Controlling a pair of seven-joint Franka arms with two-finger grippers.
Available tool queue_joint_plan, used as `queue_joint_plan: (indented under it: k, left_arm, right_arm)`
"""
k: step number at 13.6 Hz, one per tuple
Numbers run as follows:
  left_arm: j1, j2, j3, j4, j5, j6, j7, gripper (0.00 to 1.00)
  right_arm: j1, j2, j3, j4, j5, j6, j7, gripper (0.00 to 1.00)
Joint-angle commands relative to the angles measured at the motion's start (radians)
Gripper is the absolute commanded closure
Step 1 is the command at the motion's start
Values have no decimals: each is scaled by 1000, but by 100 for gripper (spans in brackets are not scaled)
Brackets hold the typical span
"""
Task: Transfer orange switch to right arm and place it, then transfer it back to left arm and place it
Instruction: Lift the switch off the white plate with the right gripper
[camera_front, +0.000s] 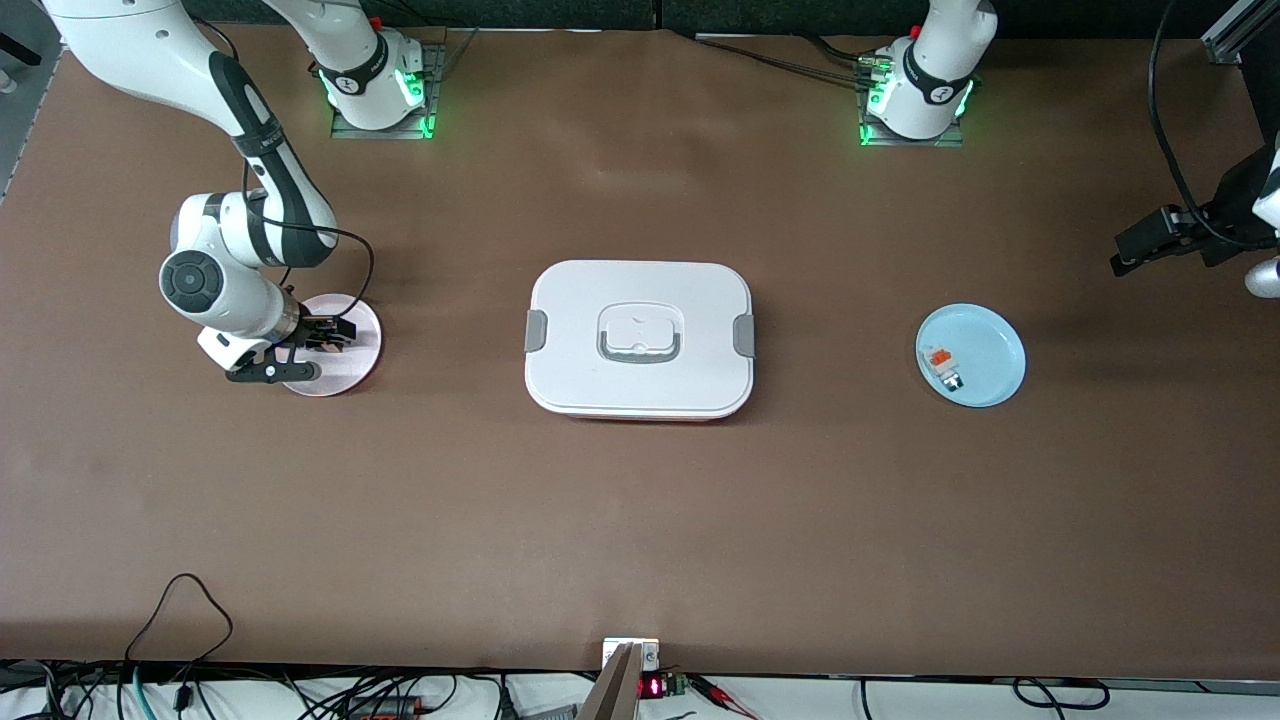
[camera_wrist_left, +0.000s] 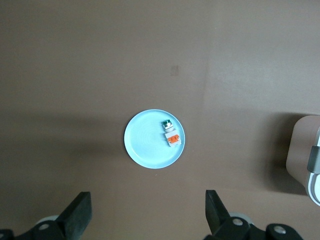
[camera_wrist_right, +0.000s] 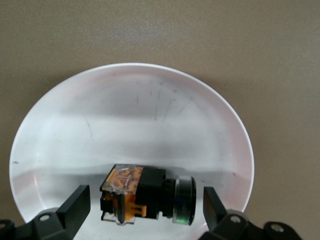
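Observation:
The orange switch (camera_wrist_right: 134, 196), a small black block with an orange middle and a silver end, lies on its side on the pink plate (camera_wrist_right: 130, 115). My right gripper (camera_wrist_right: 145, 207) is low over that plate, open, with a finger on each side of the switch and gaps to it. In the front view the right gripper (camera_front: 335, 335) is over the pink plate (camera_front: 365, 355) toward the right arm's end; the switch is mostly hidden there. The white box (camera_front: 580, 300) sits shut mid-table. My left gripper (camera_wrist_left: 148, 220) is open and empty, waiting high over the table beside the blue plate (camera_wrist_left: 145, 145).
The blue plate (camera_front: 990, 355) toward the left arm's end holds a small white-and-grey piece with an orange top (camera_front: 940, 362), also in the left wrist view (camera_wrist_left: 172, 139). The box's corner (camera_wrist_left: 305, 155) shows there. Cables lie along the table edge nearest the camera.

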Motion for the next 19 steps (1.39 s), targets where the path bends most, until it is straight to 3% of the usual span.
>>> queue_joint_plan:
  k: [1,11,12,13,15,16,19]
  left_arm:
    - [-2,22,-2,27,6,-24,-3,0]
    - [1,26,-2,33,6,-23,28,0]
    - [1,26,-2,33,6,-23,28,0]
    - [1,26,-2,35,6,-23,26,0]
    - [1,26,-2,35,5,-23,26,0]
    - [0,26,-2,35,2,-23,24,0]
    - [1,26,-2,35,-15,-26,23,0]
  right_arm:
    - [-12,-3,4,-10,-17,15,-12,0]
    - [-15,13,4,-25,-17,38,-12,1]
    - [-15,13,4,-25,-17,38,-12,6]
    - [-15,13,4,-25,-18,37,-14,17]
    - [-12,10,4,-24,-18,35,-53,53]
    - [-12,7,4,-24,-18,35,-63,66]
    - [-12,-6,7,-22,-11,28,-69,74]
